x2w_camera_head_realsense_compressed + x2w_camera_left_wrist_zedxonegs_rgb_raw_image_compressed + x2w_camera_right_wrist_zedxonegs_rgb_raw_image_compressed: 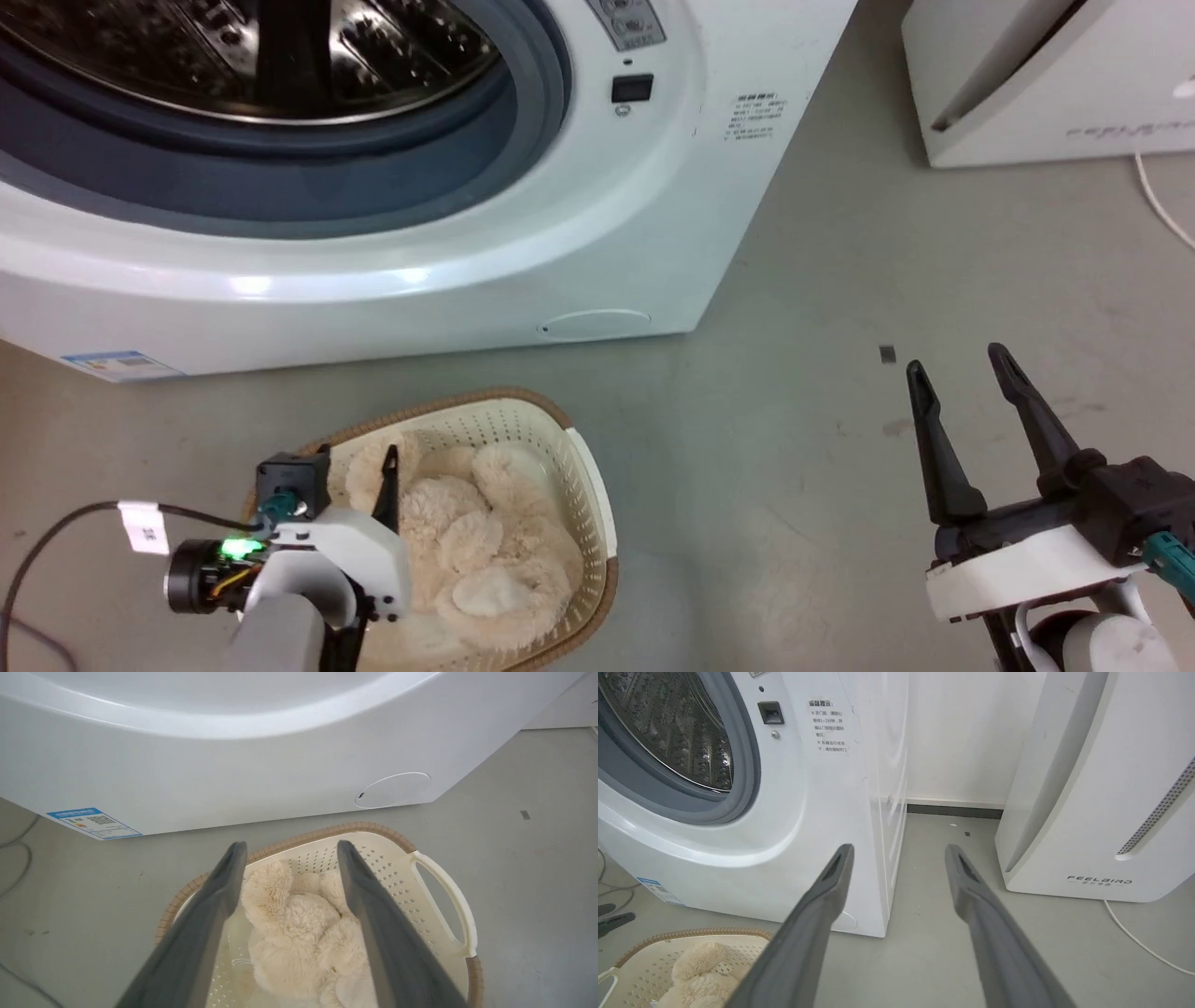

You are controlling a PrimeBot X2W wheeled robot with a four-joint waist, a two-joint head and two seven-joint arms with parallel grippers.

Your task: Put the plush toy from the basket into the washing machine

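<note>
The plush toy (485,541), shaggy and cream, lies curled in the oval basket (553,439) on the floor just before the washing machine (373,271). The drum (280,56) shows through the grey-blue gasket (280,177), with no door across the opening. My left gripper (290,845) hangs open over the basket's left part, its fingers (210,914) straddling the plush toy (294,924) from above without touching it. My right gripper (960,366) is open and holds nothing, above bare floor to the right of the basket.
The tall white FEELBIRD appliance (1101,788) stands right of the washer, with a narrow gap of floor and wall between them. A white cable (1134,938) runs across the floor from it. A black cable (56,532) trails from my left wrist.
</note>
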